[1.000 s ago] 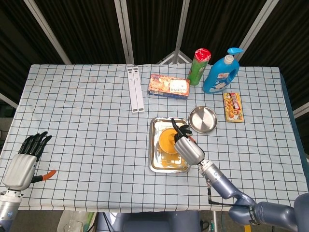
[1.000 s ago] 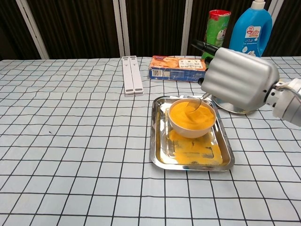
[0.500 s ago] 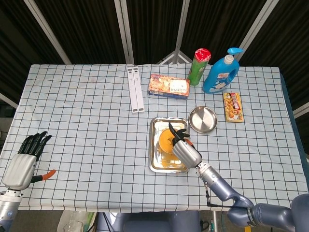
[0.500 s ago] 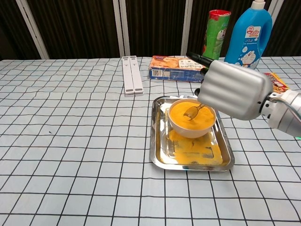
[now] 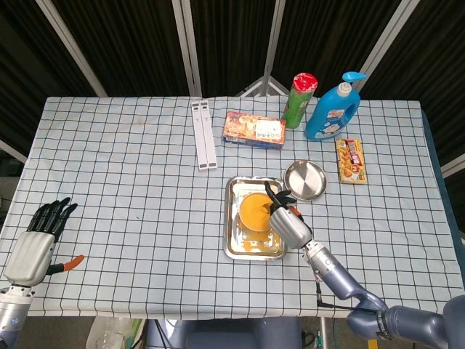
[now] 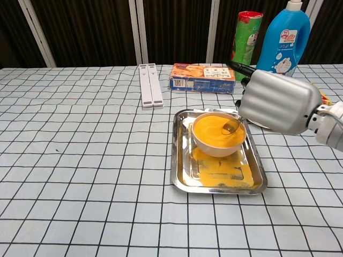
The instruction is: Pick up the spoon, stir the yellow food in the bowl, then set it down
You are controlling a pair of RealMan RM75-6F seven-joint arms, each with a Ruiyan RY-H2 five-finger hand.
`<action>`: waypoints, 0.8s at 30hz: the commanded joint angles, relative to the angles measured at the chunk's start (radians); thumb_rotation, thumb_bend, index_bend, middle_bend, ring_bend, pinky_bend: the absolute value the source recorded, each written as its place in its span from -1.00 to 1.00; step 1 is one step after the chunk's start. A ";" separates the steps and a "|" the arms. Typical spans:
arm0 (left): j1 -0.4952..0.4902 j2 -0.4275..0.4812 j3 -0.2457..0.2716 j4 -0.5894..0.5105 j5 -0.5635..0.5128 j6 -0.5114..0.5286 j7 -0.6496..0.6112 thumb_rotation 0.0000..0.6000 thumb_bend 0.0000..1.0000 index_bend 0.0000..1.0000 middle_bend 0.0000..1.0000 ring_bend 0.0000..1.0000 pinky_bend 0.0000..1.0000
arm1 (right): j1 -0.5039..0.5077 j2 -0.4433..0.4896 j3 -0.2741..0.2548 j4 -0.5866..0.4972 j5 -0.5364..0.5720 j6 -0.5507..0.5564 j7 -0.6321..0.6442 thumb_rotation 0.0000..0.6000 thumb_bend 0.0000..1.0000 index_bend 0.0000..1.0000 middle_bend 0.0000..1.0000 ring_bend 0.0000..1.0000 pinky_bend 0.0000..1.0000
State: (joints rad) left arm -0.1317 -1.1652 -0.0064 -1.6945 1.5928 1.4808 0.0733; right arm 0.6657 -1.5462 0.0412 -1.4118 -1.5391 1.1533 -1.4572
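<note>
Right hand (image 6: 276,101) at centre right holds the spoon (image 6: 231,127), tip in the bowl's (image 6: 217,147) yellow food (image 6: 211,130). Left hand (image 5: 35,246), lower left, rests with fingers spread, holding nothing.

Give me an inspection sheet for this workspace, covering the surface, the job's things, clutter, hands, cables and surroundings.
Surface: table under a checked cloth.
Job's things: bowl of yellow food stands in a metal tray with yellow spill on its floor; spoon tip in the food.
Clutter: white strips, snack box, green can, blue bottle, small metal dish, yellow packet.
Hands: right hand holds the spoon over the bowl; left hand rests at the near left edge, fingers straight, holding nothing.
Cables: a thin dark one along the right forearm.
Surroundings: dark corrugated panels behind white struts.
</note>
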 commanded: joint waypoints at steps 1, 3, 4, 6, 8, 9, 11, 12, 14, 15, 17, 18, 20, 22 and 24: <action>0.000 0.000 0.000 0.000 0.000 0.000 0.000 1.00 -1.00 -1.00 -1.00 -1.00 -0.93 | -0.002 0.007 0.002 -0.006 0.000 0.000 0.003 1.00 0.09 0.22 0.22 -0.14 -1.00; 0.000 -0.001 0.000 0.001 0.000 -0.001 0.000 1.00 -1.00 -1.00 -1.00 -1.00 -0.93 | -0.002 0.014 0.003 -0.022 -0.006 0.002 0.013 1.00 0.09 0.22 0.22 -0.14 -1.00; -0.001 -0.001 0.000 0.001 0.000 -0.001 0.001 1.00 -1.00 -1.00 -1.00 -1.00 -0.93 | -0.002 0.017 0.004 -0.033 -0.011 0.004 0.020 1.00 0.09 0.22 0.22 -0.14 -1.00; -0.001 -0.001 0.000 0.001 0.001 -0.002 0.003 1.00 -1.00 -1.00 -1.00 -1.00 -0.93 | 0.004 0.018 0.005 -0.055 -0.026 0.005 0.026 1.00 0.09 0.22 0.22 -0.14 -1.00; -0.001 -0.002 0.000 0.000 0.002 -0.001 0.004 1.00 -1.00 -1.00 -1.00 -1.00 -0.93 | 0.008 0.015 0.008 -0.070 -0.033 0.003 0.027 1.00 0.09 0.22 0.22 -0.14 -1.00; -0.001 -0.002 0.001 0.000 0.003 0.000 0.004 1.00 -1.00 -1.00 -1.00 -1.00 -0.93 | 0.008 0.014 0.008 -0.072 -0.034 0.002 0.027 1.00 0.09 0.22 0.22 -0.14 -1.00; -0.001 -0.003 0.000 0.000 0.003 0.001 0.004 1.00 -1.00 -1.00 -1.00 -1.00 -0.93 | 0.008 0.010 0.009 -0.076 -0.035 -0.001 0.026 1.00 0.09 0.22 0.22 -0.14 -1.00; 0.000 -0.003 0.001 0.001 0.003 0.001 0.004 1.00 -1.00 -1.00 -1.00 -1.00 -0.93 | 0.008 0.009 0.009 -0.077 -0.035 -0.001 0.026 1.00 0.09 0.22 0.22 -0.14 -1.00; 0.000 -0.002 0.000 0.001 0.002 0.001 0.003 1.00 -1.00 -1.00 -1.00 -1.00 -0.93 | 0.008 0.006 0.009 -0.077 -0.036 -0.004 0.024 1.00 0.09 0.22 0.22 -0.14 -1.00; 0.000 -0.002 0.000 0.001 0.002 0.001 0.003 1.00 -1.00 -1.00 -1.00 -1.00 -0.93 | 0.008 0.004 0.009 -0.076 -0.037 -0.005 0.024 1.00 0.09 0.22 0.22 -0.14 -1.00; 0.000 -0.002 0.000 0.002 0.001 0.001 0.001 1.00 -1.00 -1.00 -1.00 -1.00 -0.93 | 0.007 0.000 0.008 -0.071 -0.037 -0.007 0.024 1.00 0.09 0.22 0.22 -0.14 -1.00; 0.000 -0.002 0.000 0.002 0.001 0.000 0.000 1.00 -1.00 -1.00 -1.00 -1.00 -0.93 | 0.006 -0.003 0.008 -0.066 -0.035 -0.009 0.024 1.00 0.09 0.22 0.22 -0.14 -1.00; 0.000 -0.002 0.000 0.002 0.001 0.000 -0.001 1.00 -1.00 -1.00 -1.00 -1.00 -0.93 | 0.004 -0.007 0.008 -0.057 -0.032 -0.012 0.021 1.00 0.09 0.22 0.22 -0.14 -1.00; -0.001 -0.001 0.000 0.002 0.000 0.000 -0.001 1.00 -1.00 -1.00 -1.00 -1.00 -0.93 | 0.002 -0.010 0.006 -0.046 -0.030 -0.016 0.019 1.00 0.09 0.22 0.22 -0.14 -1.00; -0.001 -0.001 -0.001 0.002 0.000 -0.001 -0.002 1.00 -1.00 -1.00 -1.00 -1.00 -0.93 | 0.001 -0.011 0.001 -0.038 -0.033 -0.018 0.017 1.00 0.09 0.22 0.22 -0.14 -1.00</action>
State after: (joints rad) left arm -0.1325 -1.1664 -0.0070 -1.6922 1.5925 1.4800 0.0717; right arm 0.6677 -1.5564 0.0448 -1.4526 -1.5711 1.1366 -1.4387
